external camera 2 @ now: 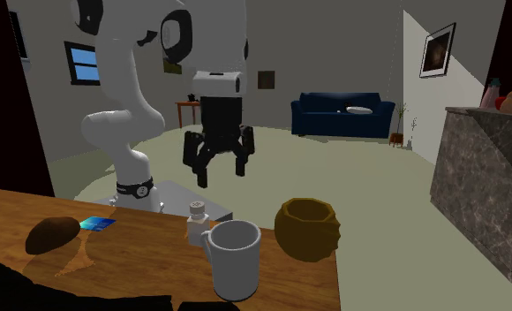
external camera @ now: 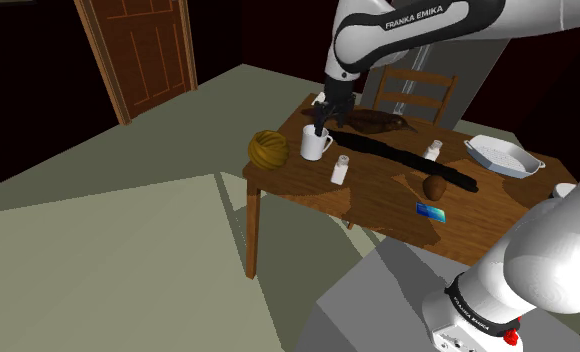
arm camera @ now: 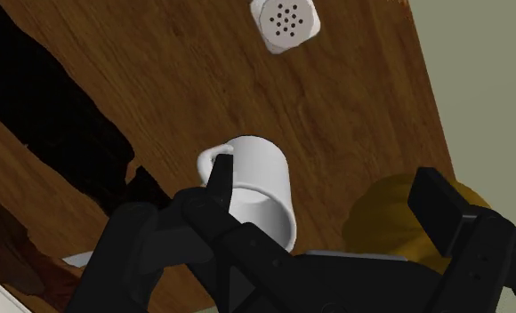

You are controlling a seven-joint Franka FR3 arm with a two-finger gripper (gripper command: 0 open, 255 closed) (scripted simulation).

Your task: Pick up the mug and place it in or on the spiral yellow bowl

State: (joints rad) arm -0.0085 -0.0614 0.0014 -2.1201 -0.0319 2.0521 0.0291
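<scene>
Black fingers [arm camera: 219, 187] of the all-black two-finger gripper [arm camera: 323, 178] are seen closest to the wrist camera, spread apart with nothing clasped. The plain white handled mug [arm camera: 261, 182] is stood upright on the brown wooden table [arm camera: 158, 89] just under the gripper and is not held. The ribbed yellow-brown bowl [arm camera: 385, 213] is set just beside it, near the table's corner.

Step judged: pre-grasp hover, pick not yet made. The next move calls for the hand to be lowered until the mug's wall or handle is taken between the fingers. The mug is then to be gripped, lifted and carried the short way to the bowl. A knock to the bowl is to be avoided.

Also noted on the table:
- white shaker [external camera: 340, 170] near the mug
- second white shaker [external camera: 433, 150]
- white oblong dish [external camera: 503, 155]
- brown rounded lump [external camera: 435, 187]
- blue card [external camera: 431, 212]
- long black shape [external camera: 398, 153]

Room:
- wooden chair [external camera: 415, 92] behind the table
- panelled brown door [external camera: 143, 50]
- pale grey-green floor [external camera: 98, 260]
- dark blue sofa [external camera 2: 341, 115]
- framed picture [external camera 2: 437, 49]
- grey stone counter [external camera 2: 475, 168]
</scene>
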